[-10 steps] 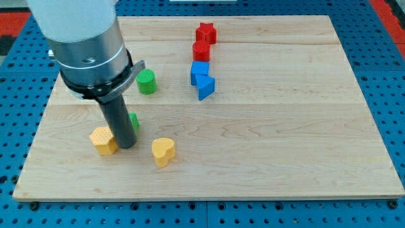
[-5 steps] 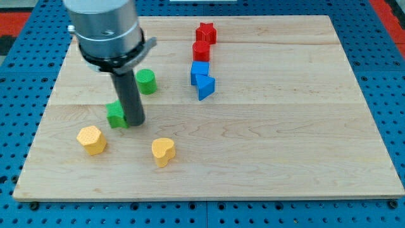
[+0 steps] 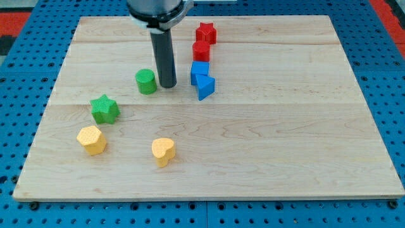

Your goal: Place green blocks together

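Eight small blocks lie on one wooden board, itself the largest item, set on a blue pegboard surround. Next in size: the arm's dark rod, descending from the view's top, my tip resting on the board just to the right of the green cylinder and left of the blue pair; whether it touches the cylinder cannot be told. No pincer is fitted, so there are no jaws to be apart or together. Blocks, roughly by bulk: green star, lower left of the cylinder and clearly apart from it; yellow hexagonal block below the star; yellow heart near the bottom centre; blue cube touching a blue wedge-like block; red cylinder beneath a red star. Step in hand, as I judge it: lining up behind the cylinder. The next move would call for a push leftward and downward, toward the star, steering clear of the yellow blocks.
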Controlling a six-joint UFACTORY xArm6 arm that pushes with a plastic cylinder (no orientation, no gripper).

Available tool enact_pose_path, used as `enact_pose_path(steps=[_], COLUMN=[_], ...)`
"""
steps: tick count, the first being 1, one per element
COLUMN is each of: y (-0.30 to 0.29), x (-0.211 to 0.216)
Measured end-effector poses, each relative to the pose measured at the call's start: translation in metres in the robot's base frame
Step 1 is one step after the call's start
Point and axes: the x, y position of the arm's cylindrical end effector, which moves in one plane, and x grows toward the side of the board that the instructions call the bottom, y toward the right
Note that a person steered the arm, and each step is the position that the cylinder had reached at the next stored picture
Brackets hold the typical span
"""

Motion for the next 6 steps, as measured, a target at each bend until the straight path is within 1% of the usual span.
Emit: enact_pose_path(steps=[1,2,3,4,5,6], y=[-0.055,-0.074,-0.065,-0.075,-0.06,0.05], x=[0.015,0.031,0.046,0.043,0.044,0.09])
